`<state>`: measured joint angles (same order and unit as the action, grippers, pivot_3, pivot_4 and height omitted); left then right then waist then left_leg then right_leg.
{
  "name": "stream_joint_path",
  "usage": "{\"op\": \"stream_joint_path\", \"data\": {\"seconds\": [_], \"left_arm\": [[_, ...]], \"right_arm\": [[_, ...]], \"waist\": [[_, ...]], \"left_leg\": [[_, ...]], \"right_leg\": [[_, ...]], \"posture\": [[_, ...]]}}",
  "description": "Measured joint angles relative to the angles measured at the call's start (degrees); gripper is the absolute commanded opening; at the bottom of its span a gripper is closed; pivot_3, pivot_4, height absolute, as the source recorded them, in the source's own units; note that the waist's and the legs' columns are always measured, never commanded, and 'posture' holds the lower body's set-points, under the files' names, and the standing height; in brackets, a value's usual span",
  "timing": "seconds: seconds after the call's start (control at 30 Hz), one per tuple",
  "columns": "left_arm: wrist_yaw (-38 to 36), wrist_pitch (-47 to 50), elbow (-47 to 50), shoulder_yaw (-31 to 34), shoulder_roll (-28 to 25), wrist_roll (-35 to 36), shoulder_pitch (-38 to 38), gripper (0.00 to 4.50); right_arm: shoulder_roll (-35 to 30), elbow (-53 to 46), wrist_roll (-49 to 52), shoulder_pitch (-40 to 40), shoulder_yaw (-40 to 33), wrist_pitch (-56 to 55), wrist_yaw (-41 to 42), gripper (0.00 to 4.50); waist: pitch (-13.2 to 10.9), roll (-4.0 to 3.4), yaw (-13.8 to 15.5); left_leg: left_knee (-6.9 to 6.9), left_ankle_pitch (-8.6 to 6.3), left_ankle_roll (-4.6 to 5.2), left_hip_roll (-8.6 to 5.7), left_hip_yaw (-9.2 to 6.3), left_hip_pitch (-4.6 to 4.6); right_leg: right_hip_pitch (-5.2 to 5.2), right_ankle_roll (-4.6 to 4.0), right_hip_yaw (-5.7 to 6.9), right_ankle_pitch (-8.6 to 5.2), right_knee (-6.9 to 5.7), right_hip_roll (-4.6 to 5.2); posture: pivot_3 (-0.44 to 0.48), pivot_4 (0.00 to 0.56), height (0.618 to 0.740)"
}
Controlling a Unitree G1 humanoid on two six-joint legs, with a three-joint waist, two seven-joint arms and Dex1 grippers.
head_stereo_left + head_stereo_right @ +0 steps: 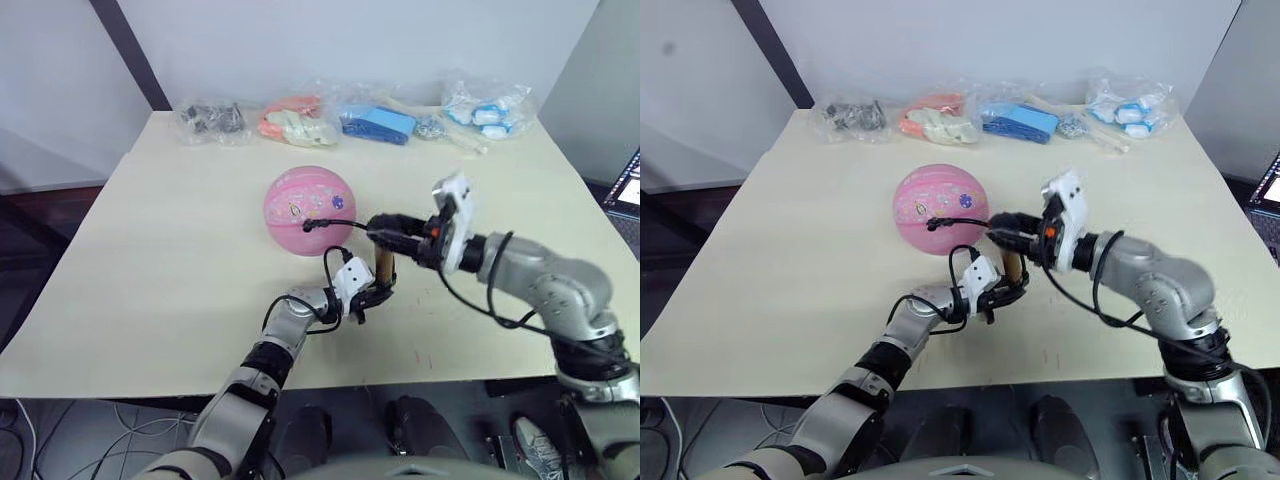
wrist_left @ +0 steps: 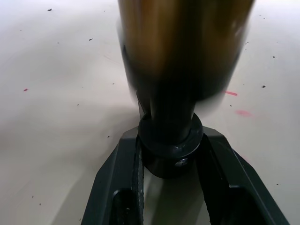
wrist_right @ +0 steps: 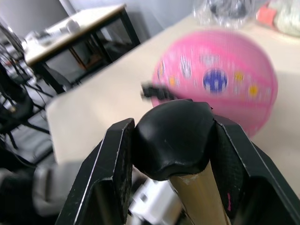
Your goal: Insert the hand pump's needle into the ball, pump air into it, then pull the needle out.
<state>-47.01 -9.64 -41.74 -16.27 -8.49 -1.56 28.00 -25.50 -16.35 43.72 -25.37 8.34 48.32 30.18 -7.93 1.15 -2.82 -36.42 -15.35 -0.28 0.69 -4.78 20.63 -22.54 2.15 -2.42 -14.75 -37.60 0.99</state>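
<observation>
While the left end effector (image 1: 372, 296) clamps the hand pump (image 1: 384, 268) at its base, the right end effector (image 1: 385, 233) grips its black top. Pump stands beside the ball (image 1: 308, 209); its hose (image 1: 335, 224) reaches the ball's surface.

I can't read any text, brand or number here. The ball (image 1: 308, 209), centre frame, carries small colourful prints, too small and blurred for me to make out as letters.
</observation>
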Motion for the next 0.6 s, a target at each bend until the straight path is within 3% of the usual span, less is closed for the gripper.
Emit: {"op": "stream_joint_path", "data": {"seconds": [0.2, 0.37, 0.6], "left_arm": [[0.2, 0.3, 0.0, 0.0, -0.1, 0.0, 0.0, 1.06], [-0.1, 0.3, 0.1, 0.0, -0.1, 0.0, 0.0, 1.06], [-0.6, 0.2, 0.6, 0.0, 0.2, 0.6, 0.3, 1.06]], "right_arm": [[0.0, -0.5, -2.9, 0.7, 0.2, -1.2, 3.0, 1.78], [-0.6, -0.7, 0.4, -2.3, -4.3, 5.6, 2.1, 1.78], [-3.5, -0.1, 13.3, -15.8, -14.1, 19.7, -2.2, 1.78]], "waist": [[0.2, 0.04, -0.1], [0.0, -0.05, 0.1], [-0.7, -0.35, 0.5]], "left_leg": [[0.0, 0.0, 0.0, 0.01, -0.07, -0.03], [0.0, 0.0, 0.0, -0.02, -0.05, 0.11], [-0.01, 0.01, 0.0, -0.06, -0.13, 0.32]], "right_leg": [[0.05, 0.0, 0.04, 0.0, -0.01, -0.02], [-0.06, 0.0, 0.03, 0.01, 0.01, 0.03], [-0.21, -0.03, 0.1, 0.02, -0.01, 0.08]], "posture": [[0.0, 0.15, 0.74], [0.0, 0.15, 0.74], [0.0, 0.15, 0.74]]}}
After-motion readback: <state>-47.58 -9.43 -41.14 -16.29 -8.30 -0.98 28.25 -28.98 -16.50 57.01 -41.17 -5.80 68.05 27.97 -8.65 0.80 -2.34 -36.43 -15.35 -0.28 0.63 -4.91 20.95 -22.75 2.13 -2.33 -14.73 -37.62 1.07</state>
